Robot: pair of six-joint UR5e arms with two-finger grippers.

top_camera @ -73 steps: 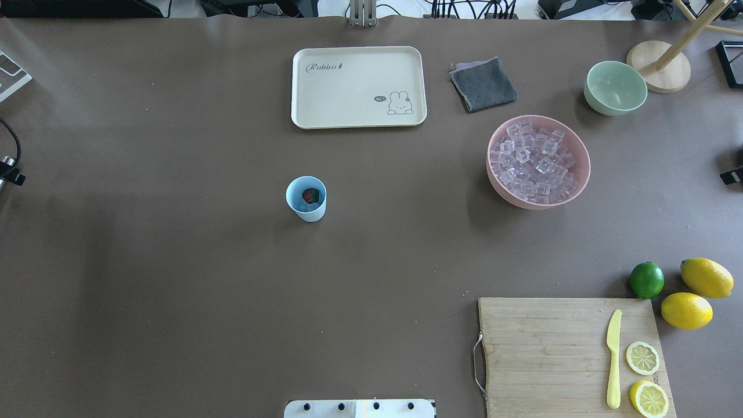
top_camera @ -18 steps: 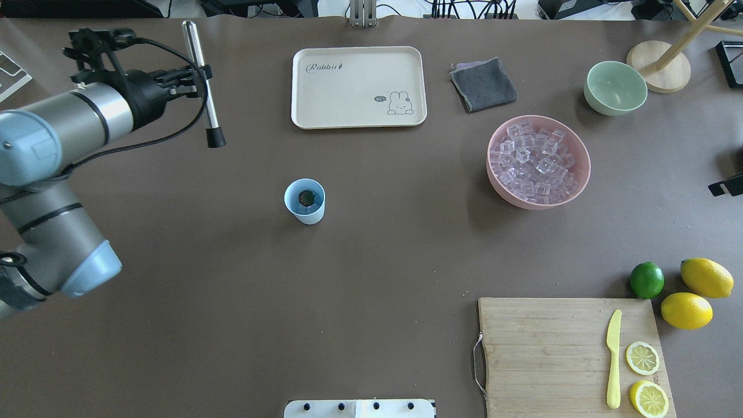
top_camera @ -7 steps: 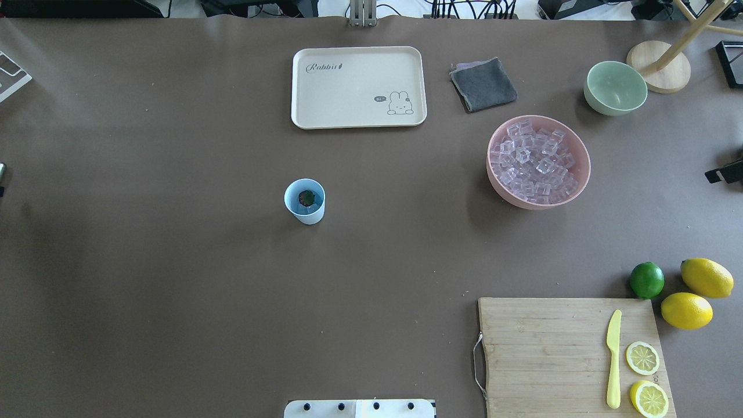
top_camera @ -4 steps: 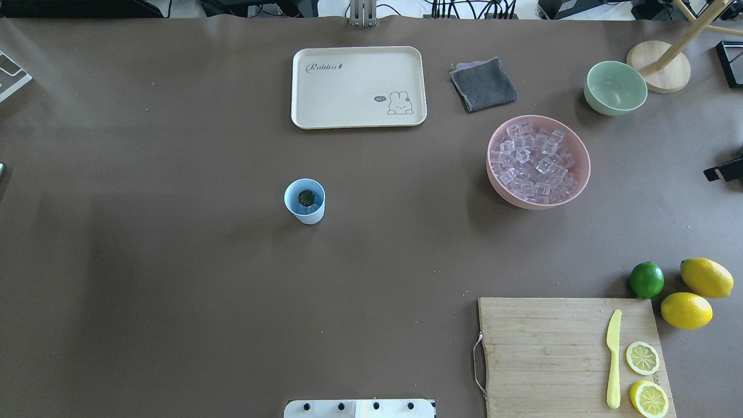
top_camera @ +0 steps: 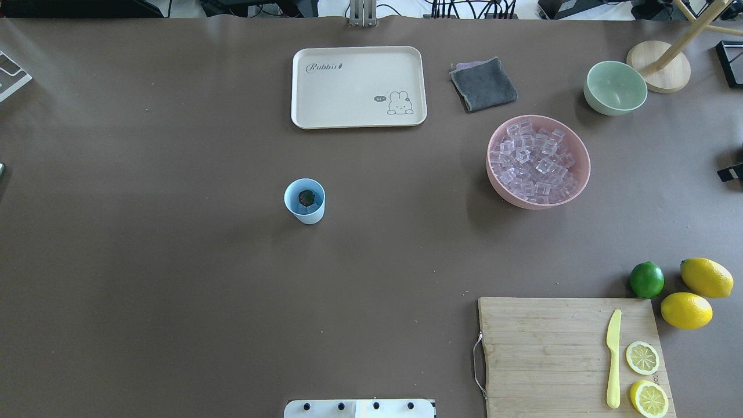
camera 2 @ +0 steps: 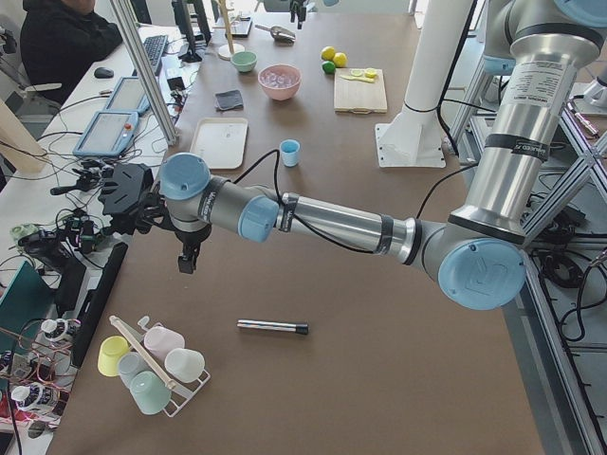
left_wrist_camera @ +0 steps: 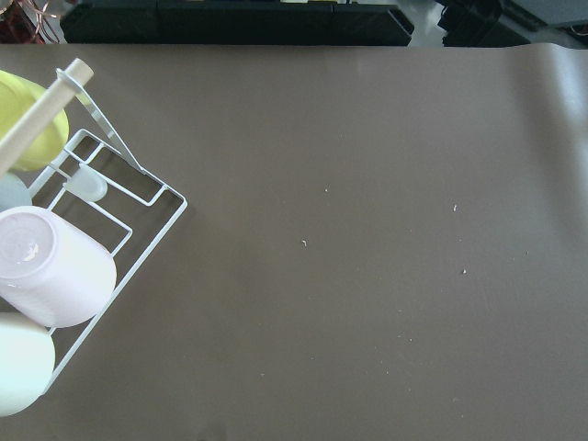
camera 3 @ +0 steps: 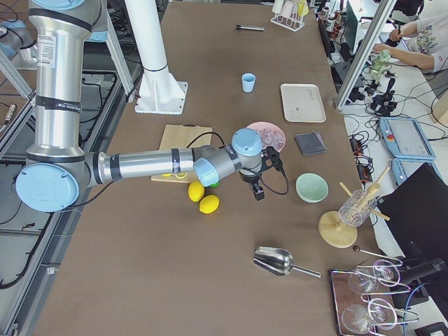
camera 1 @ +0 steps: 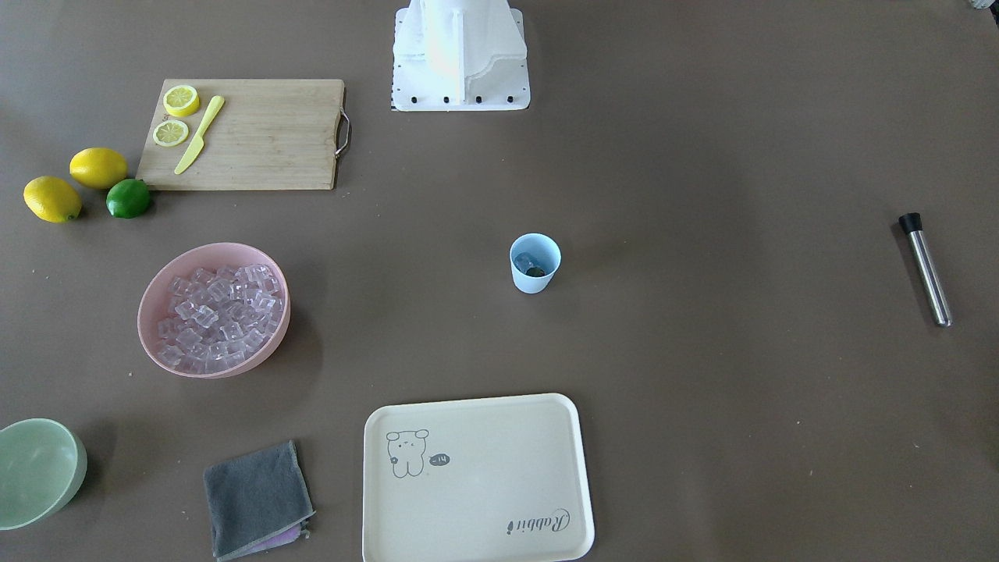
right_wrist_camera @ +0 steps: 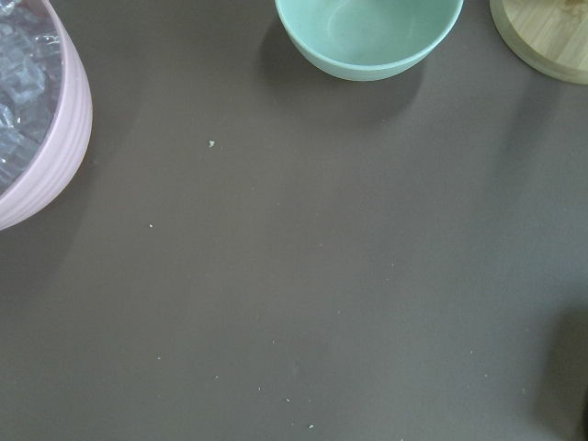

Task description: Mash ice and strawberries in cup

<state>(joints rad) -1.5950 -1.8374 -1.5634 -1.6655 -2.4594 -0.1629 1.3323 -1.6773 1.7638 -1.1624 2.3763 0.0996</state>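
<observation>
The light blue cup (top_camera: 305, 201) stands upright left of the table's middle; it also shows in the front view (camera 1: 535, 264). The strawberry (top_camera: 306, 198) lies inside it, green top up, on pale ice. More ice (top_camera: 534, 162) fills the pink bowl (top_camera: 582, 168). A steel muddler (camera 1: 925, 269) with a black tip lies flat on the table, far to the cup's left. My left gripper (camera 2: 187, 258) hangs beyond the muddler (camera 2: 272, 327), beside a cup rack. My right gripper (camera 3: 257, 190) hangs to the right of the pink bowl and the green bowl. I cannot tell whether either is open or shut.
A cream tray (top_camera: 359, 87) and a grey cloth (top_camera: 483, 85) lie at the far side. The pale green bowl (top_camera: 615, 87) stands far right. A cutting board (top_camera: 572, 354) bears a knife and lemon slices, with a lime (top_camera: 646, 280) and lemons beside it. A cup rack (left_wrist_camera: 101, 239) stands at the left end.
My left arm held the muddler over the table's left side 2.4 s ago; it has since left the overhead view and the muddler lies on the table. The cup has not moved lately.
</observation>
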